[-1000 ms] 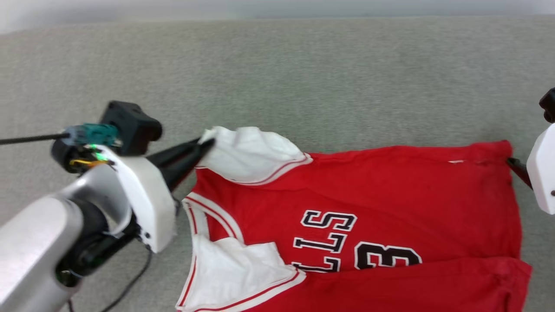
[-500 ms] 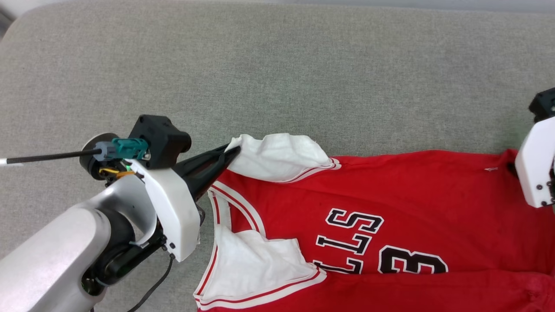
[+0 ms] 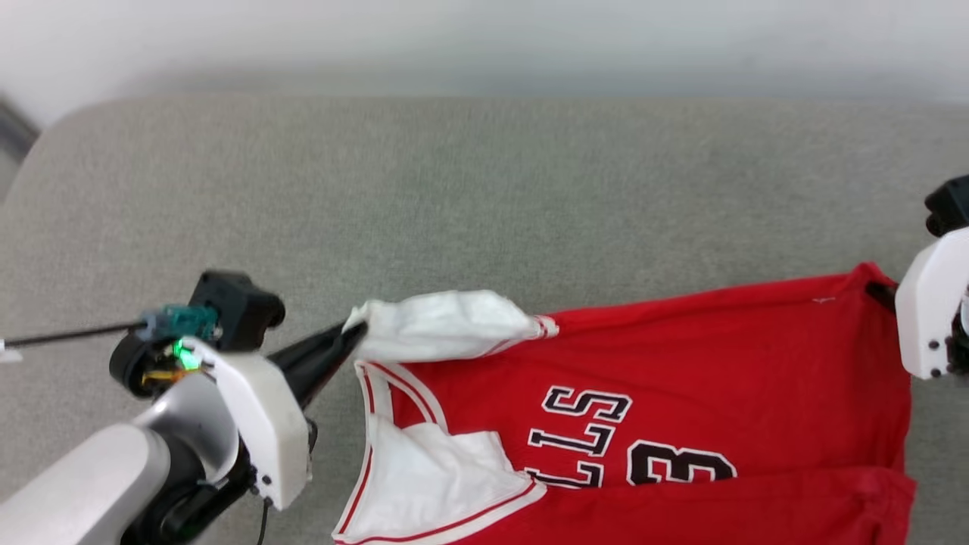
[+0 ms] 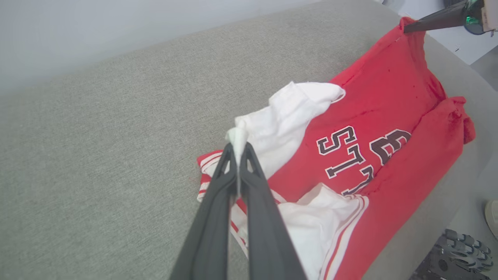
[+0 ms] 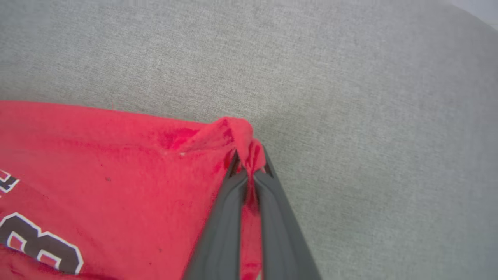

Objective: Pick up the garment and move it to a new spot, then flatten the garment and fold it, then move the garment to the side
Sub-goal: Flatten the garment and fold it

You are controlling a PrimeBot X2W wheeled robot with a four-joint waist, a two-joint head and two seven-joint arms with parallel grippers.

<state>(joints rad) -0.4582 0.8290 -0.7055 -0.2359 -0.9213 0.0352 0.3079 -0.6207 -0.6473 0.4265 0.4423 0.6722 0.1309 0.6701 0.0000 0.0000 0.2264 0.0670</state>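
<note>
Left hand point(image 4: 237, 146) pinches a white corner of the garment point(image 3: 719, 356). Right hand point(image 5: 251, 165) is pressed shut on a red corner, and the jersey is stretched between them over the grey padded surface point(image 3: 484, 189). Both pinches look thin, so a hard pull could slip the fabric free or bunch the folded edge below them. Readable print point(image 3: 579, 439): "LLS" and "3".
</note>
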